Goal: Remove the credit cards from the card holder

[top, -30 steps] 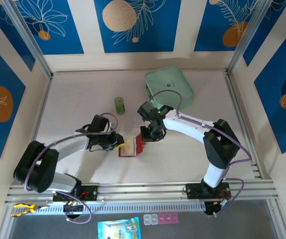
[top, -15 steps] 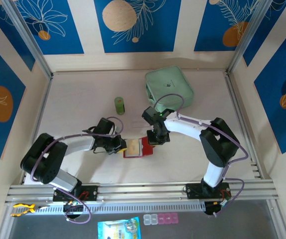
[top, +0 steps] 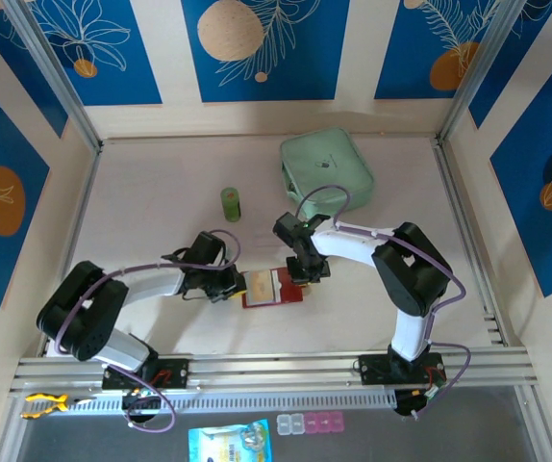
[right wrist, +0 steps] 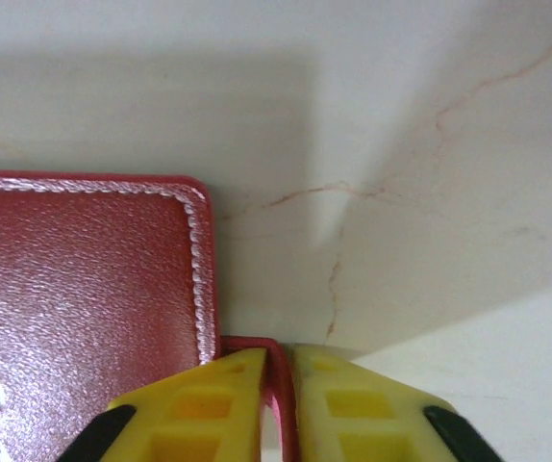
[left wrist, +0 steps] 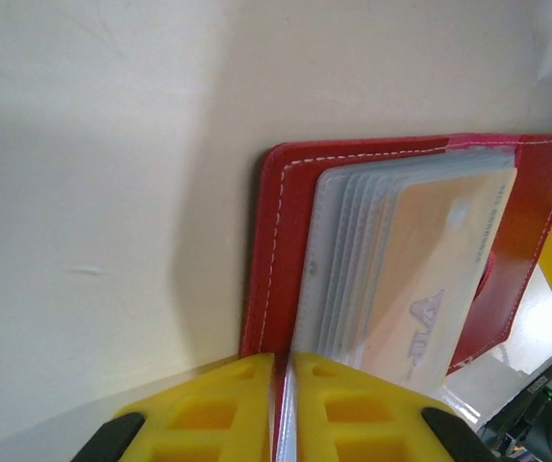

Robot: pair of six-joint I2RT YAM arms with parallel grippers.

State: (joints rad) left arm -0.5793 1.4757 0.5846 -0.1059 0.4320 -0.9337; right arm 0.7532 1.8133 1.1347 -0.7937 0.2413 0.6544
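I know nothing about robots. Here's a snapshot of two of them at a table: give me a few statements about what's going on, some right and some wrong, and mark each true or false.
1. The flat red leather-look card holder lies open on the pale table. True.
2. The tan credit card lies loose on the table, away from the holder. False: it sits inside the holder, against its greyish clear sleeves.
3. The left gripper and the right gripper each pinch a red edge of the holder. True.
4. The mint-green zip pouch lies between the two grippers. False: it lies farther back on the table, apart from them.
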